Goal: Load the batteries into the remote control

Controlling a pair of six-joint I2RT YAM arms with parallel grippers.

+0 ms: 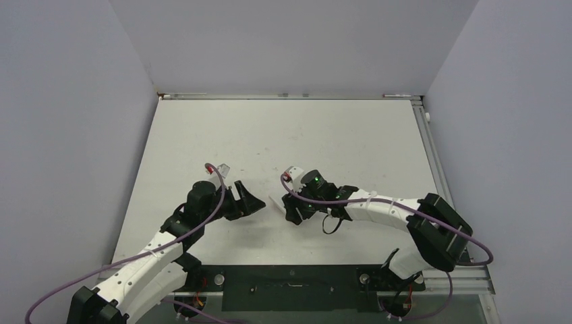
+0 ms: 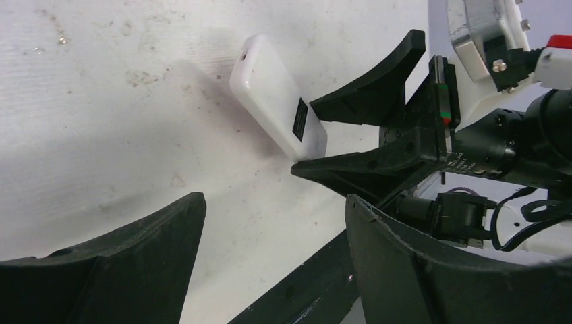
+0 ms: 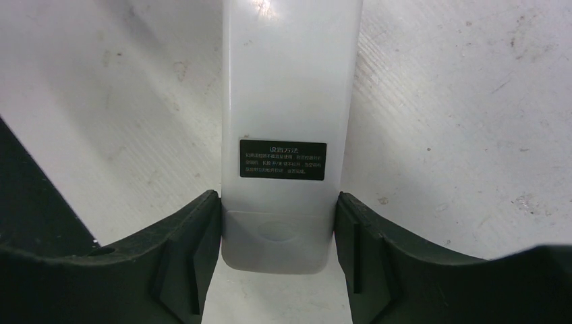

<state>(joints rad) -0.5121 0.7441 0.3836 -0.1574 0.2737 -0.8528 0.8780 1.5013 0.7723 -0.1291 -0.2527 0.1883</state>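
Observation:
The remote control (image 3: 290, 101) lies with its plain white back and a black label facing up, its battery cover end between my right fingers. My right gripper (image 3: 278, 223) is shut on the remote control, one finger pressed to each long side. In the top view the remote control (image 1: 276, 202) shows as a small white sliver between the two grippers. My left gripper (image 2: 273, 216) stands open just left of it with only bare table between its fingers. From the left wrist the remote control (image 2: 276, 104) sticks out of the right gripper's black fingers (image 2: 364, 101). The batteries are out of view.
The white tabletop (image 1: 290, 135) is scuffed and bounded by grey walls on three sides. A metal rail (image 1: 432, 155) runs along its right edge. A black mounting plate (image 1: 290, 287) lies at the near edge between the arm bases.

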